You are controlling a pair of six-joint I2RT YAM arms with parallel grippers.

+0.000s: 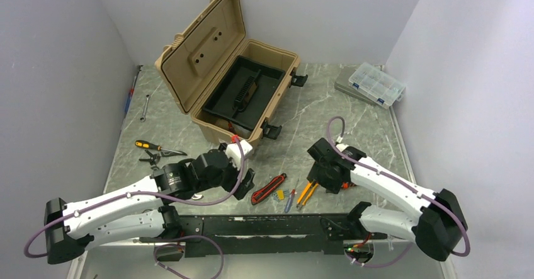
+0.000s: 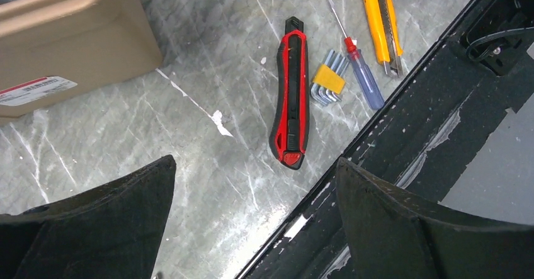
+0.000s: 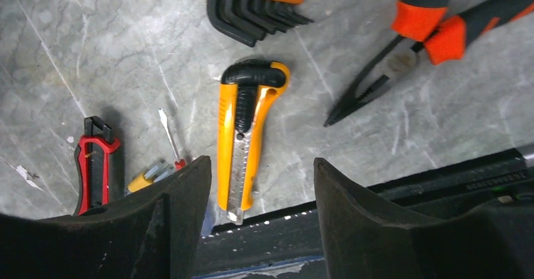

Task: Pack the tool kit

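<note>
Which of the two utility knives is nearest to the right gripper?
The yellow utility knife: it lines up with the gap of the right gripper; the red utility knife lies off to its side.

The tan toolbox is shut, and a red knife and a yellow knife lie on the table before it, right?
No: the top view shows the tan toolbox open, not shut. The red knife and yellow knife do lie on the table before it.

Toolbox (image 1: pixel 208 58): tan hard plastic, matt, ribbed lid. Table (image 2: pixel 208 39): grey marble-look, smooth, faint sheen. Red cutter (image 2: pixel 291 96): glossy red plastic, matt black grip. Yellow cutter (image 3: pixel 242 134): shiny yellow plastic, bare metal blade rail. Hex keys (image 3: pixel 252 14): dark matt metal. Organiser (image 1: pixel 376 84): clear plastic.
</note>
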